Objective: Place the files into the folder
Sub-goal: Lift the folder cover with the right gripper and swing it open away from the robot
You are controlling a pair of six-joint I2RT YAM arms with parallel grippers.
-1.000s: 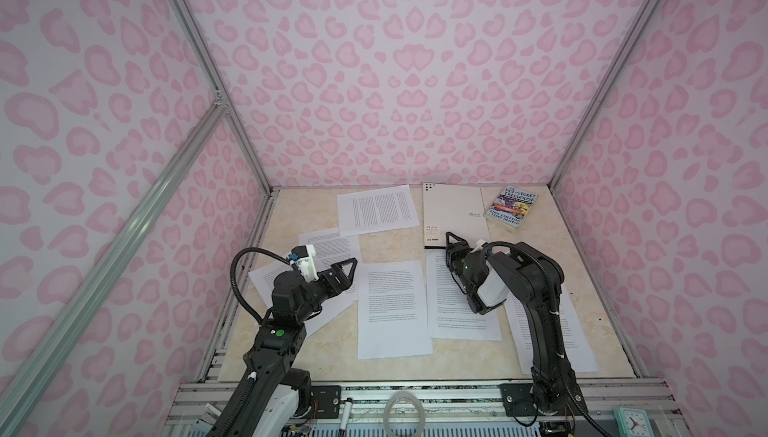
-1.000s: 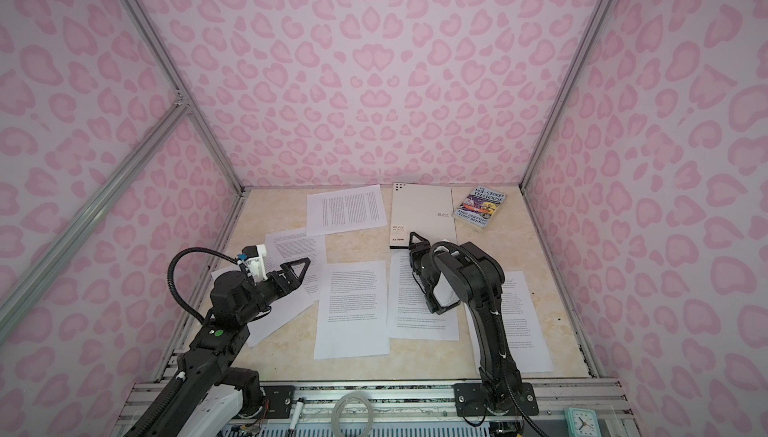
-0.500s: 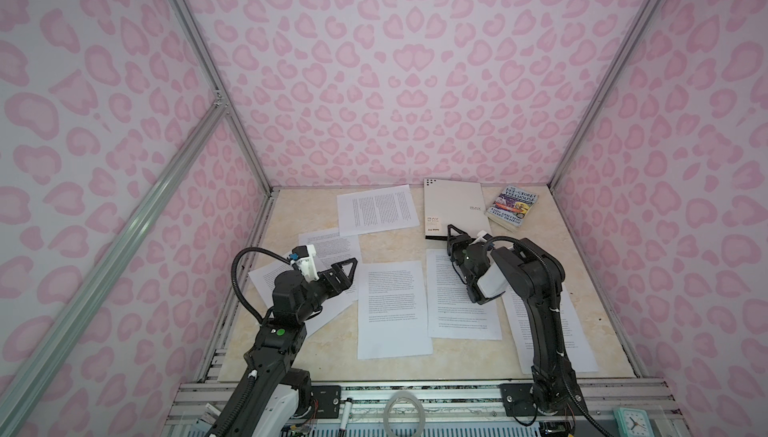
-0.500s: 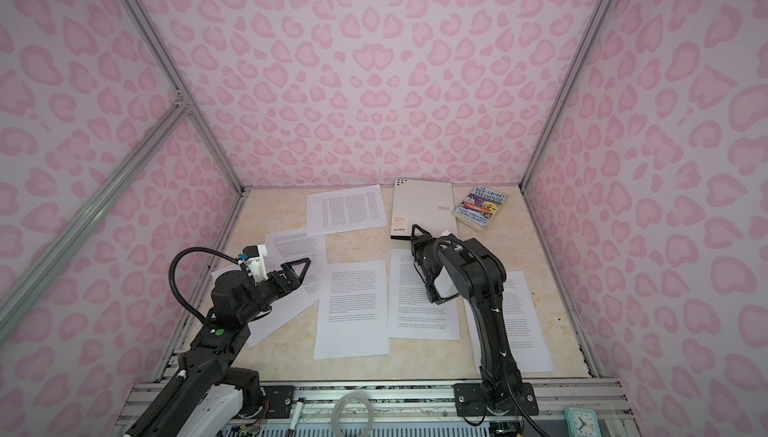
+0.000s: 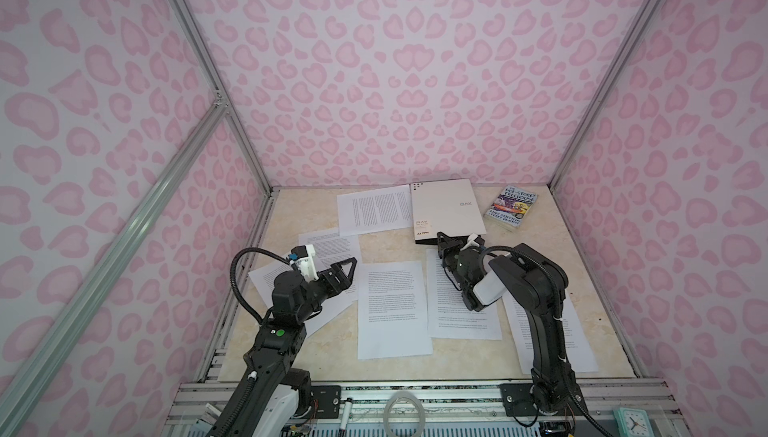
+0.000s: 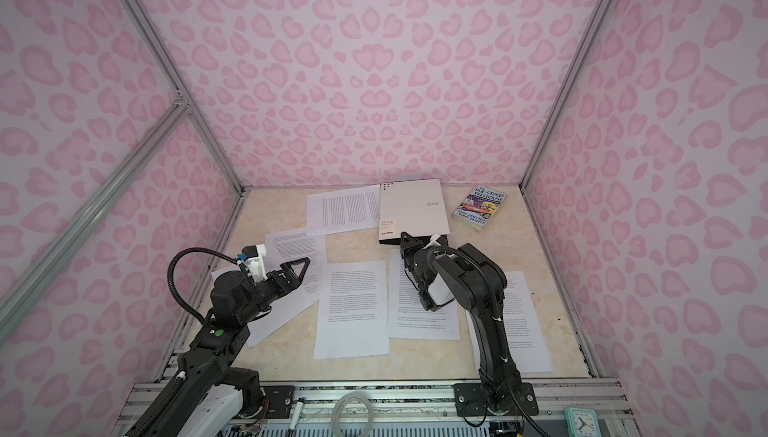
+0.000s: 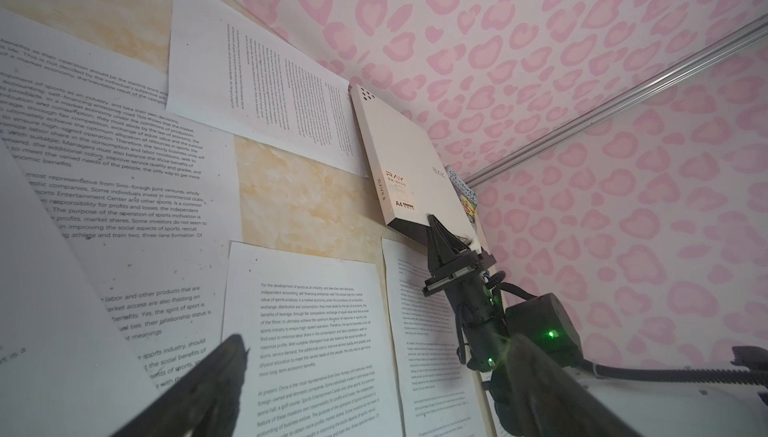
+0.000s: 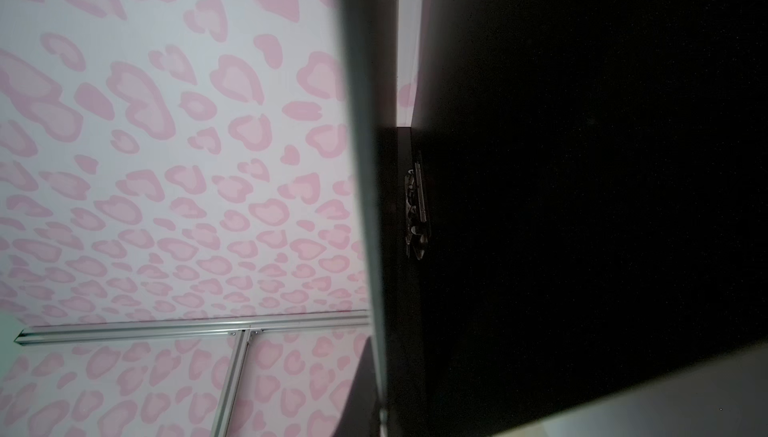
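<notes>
Right gripper [image 5: 444, 240] clamped shut on near cover edge of folder [image 5: 449, 208], at the back. Probably light, thin, stiff: lift by that free edge. Left gripper [image 5: 351, 273] spread wide over files [image 5: 390, 310], scattered flat in front; likely flimsy, slippery, hard to pinch.

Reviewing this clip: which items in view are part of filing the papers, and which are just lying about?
Part of the job: loose printed sheets, lying spread out; folder at the back, right gripper shut on its near edge.
Just lying about: paperback book beside the folder; clock, white ring and marker at the front.
</notes>
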